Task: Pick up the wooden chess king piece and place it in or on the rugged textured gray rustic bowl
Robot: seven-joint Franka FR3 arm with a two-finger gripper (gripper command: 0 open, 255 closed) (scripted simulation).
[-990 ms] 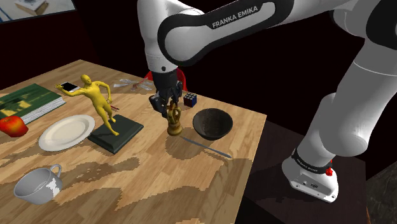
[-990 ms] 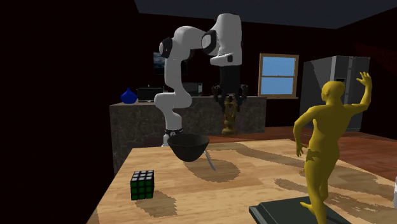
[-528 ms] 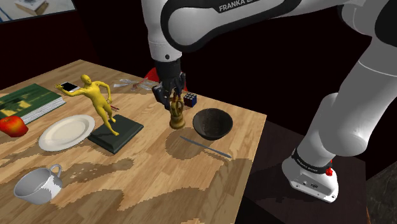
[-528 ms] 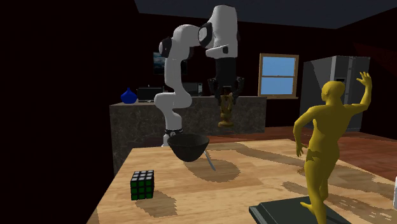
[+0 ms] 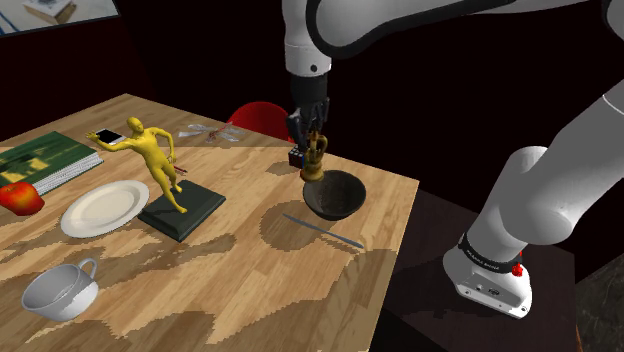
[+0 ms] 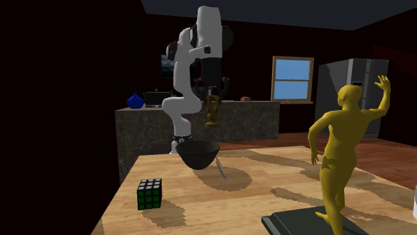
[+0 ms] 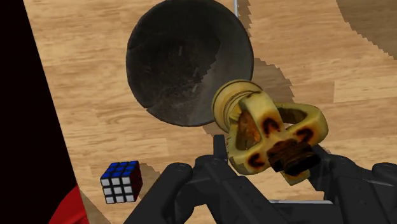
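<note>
A brown wooden chess king (image 5: 314, 160) hangs in the air, clasped at its top by my black gripper (image 5: 310, 136). It is lifted well above the table, over the near rim of the dark grey bowl (image 5: 334, 195). From the second exterior view the king (image 6: 213, 112) hangs above and slightly right of the bowl (image 6: 198, 154), with the gripper (image 6: 213, 93) around its head. Looking down the hand, the king's cross top and round base (image 7: 254, 121) sit beside the bowl's rim (image 7: 184, 60).
A Rubik's cube (image 5: 296, 155) lies behind the bowl, and a thin grey utensil (image 5: 322, 231) in front of it. A yellow figure on a dark slab (image 5: 160, 170), white plate (image 5: 103, 207), cup (image 5: 60, 291), book (image 5: 45, 160) and red object (image 5: 20, 197) occupy the shoulder view's left.
The arm has lifted the king off the table and carried it toward the shoulder view's right, from beside the statue side of the bowl to above the bowl's edge.
</note>
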